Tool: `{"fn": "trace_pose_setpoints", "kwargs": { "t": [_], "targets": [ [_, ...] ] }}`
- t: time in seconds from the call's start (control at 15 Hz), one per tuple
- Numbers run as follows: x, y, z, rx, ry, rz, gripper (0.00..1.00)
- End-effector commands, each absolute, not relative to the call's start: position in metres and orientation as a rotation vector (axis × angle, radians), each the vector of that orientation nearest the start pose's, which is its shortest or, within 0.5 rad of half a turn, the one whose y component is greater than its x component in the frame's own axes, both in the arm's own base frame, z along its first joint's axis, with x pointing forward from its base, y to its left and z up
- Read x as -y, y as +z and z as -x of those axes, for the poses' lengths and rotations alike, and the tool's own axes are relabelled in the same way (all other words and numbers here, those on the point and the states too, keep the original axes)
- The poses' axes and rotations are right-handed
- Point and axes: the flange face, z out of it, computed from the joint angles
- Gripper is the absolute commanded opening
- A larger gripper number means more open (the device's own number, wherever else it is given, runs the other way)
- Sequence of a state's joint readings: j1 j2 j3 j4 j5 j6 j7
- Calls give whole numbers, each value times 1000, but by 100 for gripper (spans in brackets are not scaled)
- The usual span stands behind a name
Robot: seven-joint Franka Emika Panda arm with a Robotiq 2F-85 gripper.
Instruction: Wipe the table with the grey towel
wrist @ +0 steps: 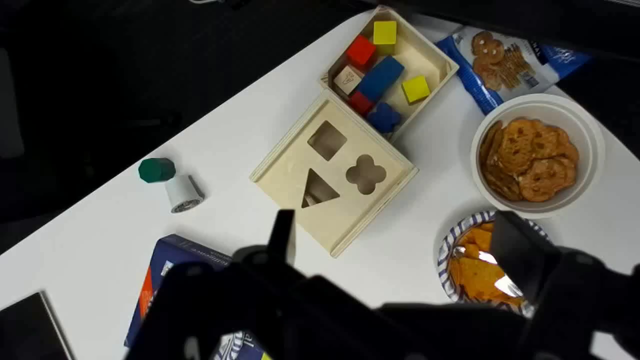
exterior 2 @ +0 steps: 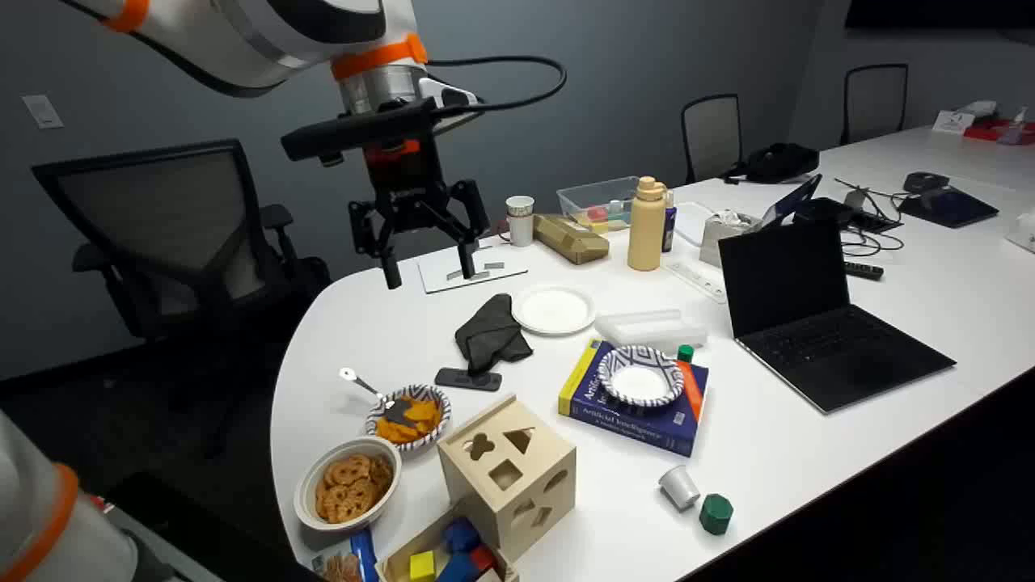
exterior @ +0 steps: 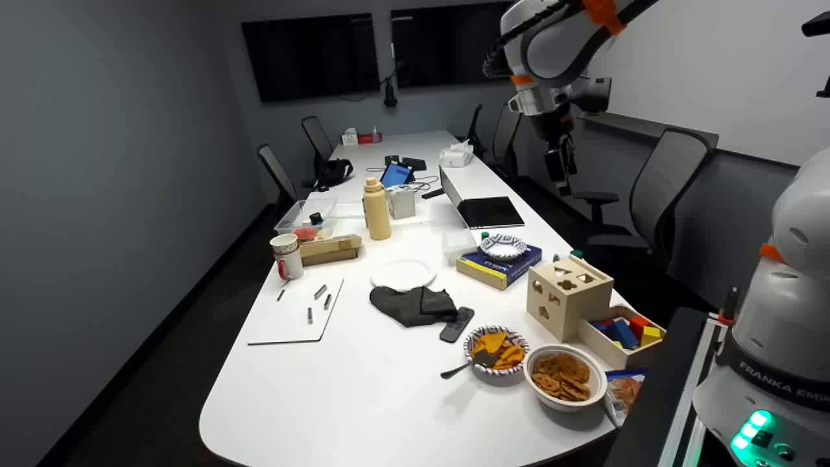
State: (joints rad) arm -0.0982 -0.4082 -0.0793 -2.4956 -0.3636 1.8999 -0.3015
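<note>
While the claw (exterior 2: 430,271) hangs high above the worktop (exterior: 363,389), well apart from the plate (exterior 2: 554,309), its two fingers (exterior 2: 467,263) are spread wide with nothing between them. The dark grey towel (exterior 2: 492,333) lies crumpled just beside the plate, so close that I can't tell if they touch. The black remote (exterior 2: 468,379) is near the plate too, past the towel, and the chip bowl (exterior: 500,371) is farther from the plate on that same side. I think this is the first step, getting the towel, and the wiping has not begun. Next, the claw should go to the towel beside the plate, come down over a thick fold, and squeeze. It should try not to nip the plate or the remote. Then it can press the towel flat and rub the worktop, a bit away from the plate so nothing gets knocked.
</note>
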Motion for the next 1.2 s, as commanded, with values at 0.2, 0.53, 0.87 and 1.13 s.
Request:
{"fn": "trace_pose_setpoints", "kwargs": {
  "t": [0.2,0.53,0.87,1.13],
  "targets": [
    [93,414,-395,467,401,3323,100],
    [43,372,-469,411,35,3257,100],
    [-18,298,-541,411,-329,3196,100],
    [-17,223,-586,316,-412,3235,100]
  ]
}}
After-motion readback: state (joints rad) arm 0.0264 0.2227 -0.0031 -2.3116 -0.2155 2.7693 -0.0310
